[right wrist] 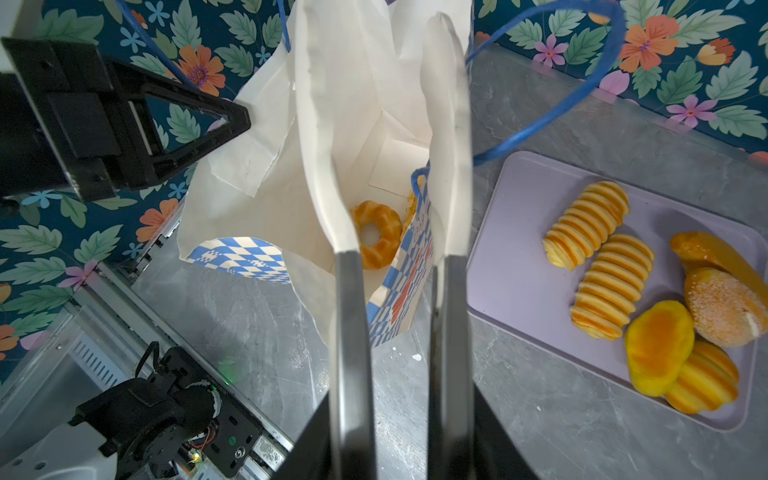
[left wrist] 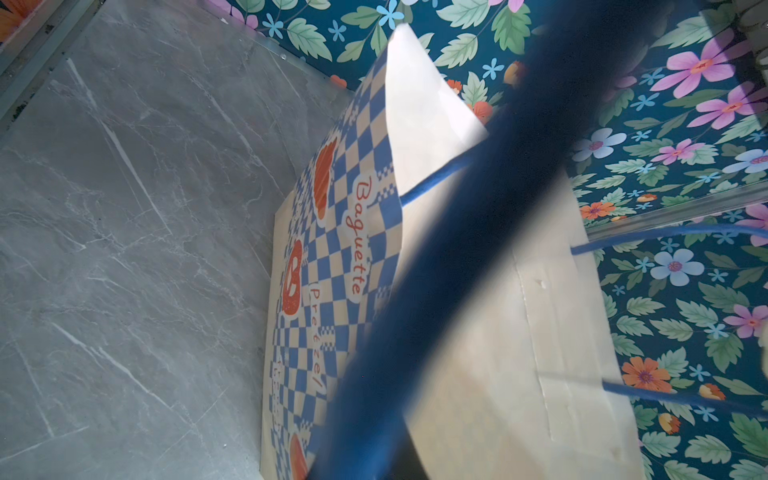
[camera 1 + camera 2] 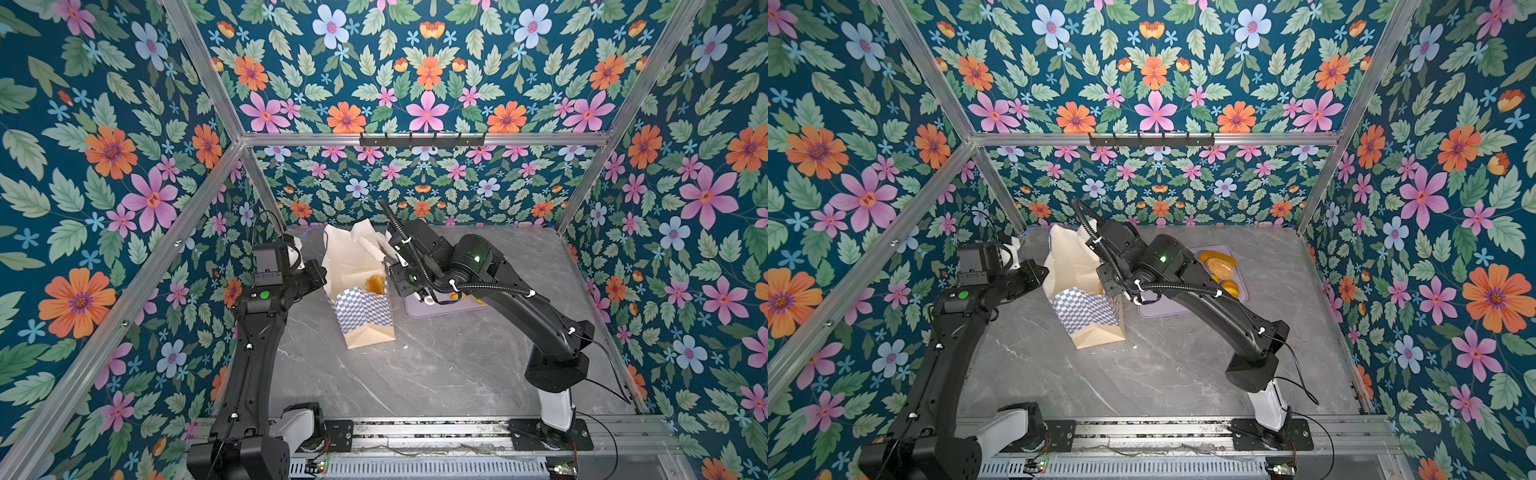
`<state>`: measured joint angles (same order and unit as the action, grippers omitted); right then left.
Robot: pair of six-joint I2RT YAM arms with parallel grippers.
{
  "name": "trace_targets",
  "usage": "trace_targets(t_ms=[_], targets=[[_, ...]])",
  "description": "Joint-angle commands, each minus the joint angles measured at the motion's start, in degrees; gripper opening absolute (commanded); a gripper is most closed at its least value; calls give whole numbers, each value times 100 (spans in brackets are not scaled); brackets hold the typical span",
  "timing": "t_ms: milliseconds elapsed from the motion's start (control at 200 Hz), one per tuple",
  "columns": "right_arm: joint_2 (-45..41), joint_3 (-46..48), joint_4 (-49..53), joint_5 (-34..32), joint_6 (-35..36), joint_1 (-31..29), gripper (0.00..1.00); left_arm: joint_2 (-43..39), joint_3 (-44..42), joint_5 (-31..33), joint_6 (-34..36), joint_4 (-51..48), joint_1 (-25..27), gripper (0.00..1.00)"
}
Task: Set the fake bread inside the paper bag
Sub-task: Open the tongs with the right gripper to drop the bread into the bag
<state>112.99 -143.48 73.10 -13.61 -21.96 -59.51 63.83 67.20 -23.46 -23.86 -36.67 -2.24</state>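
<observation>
1. Progress: early, by my reading. Bag (image 3: 363,316) stands upright mid-counter (image 3: 415,374) with its mouth open. One doughnut (image 1: 376,235) lies on the bag floor. A second yellow scrap shows against the inner wall beside it; cannot tell what it is.
2. Right claw (image 1: 376,50) hangs over the bag mouth, fingers parted with nothing between them: released. The doughnut sits straight below the claw, deep in the bag and clear of the pads.
3. Tray (image 1: 515,257) sits just right of the bag and holds six bread pieces to be moved: three ridged rolls (image 1: 586,224), a round bun (image 1: 658,347), a sugared bun (image 1: 725,307) and a long glazed one (image 1: 715,257). All lie off to the right claw's right, untouched.
4. Left claw (image 1: 243,120) is at the bag's far left rim. Its tips look drawn together. A cord (image 2: 457,257) crosses the left wrist view, blurred and very close. Whether the claw pinches cord or paper, I cannot tell.
</observation>
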Motion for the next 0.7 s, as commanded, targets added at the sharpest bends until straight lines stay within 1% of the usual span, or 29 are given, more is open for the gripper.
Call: trace_targets(t_ms=[0, 195, 415, 555, 695], targets=[[-122, 40, -205, -2, 11, -7, 39, -11, -5, -9, -5, 81, -4, 18], [-439, 408, -473, -61, 64, 3, 39, -22, 36, -1, -5, 54, -4, 25], [-746, 613, -545, -350, 146, 1, 39, -24, -7, -20, -14, 106, -4, 26], [-1017, 926, -648, -549, 166, 26, 39, -29, -5, -41, -14, 133, -4, 27], [-1317, 1328, -779, -558, 96, 200, 39, -46, -5, -44, -14, 133, -4, 27]])
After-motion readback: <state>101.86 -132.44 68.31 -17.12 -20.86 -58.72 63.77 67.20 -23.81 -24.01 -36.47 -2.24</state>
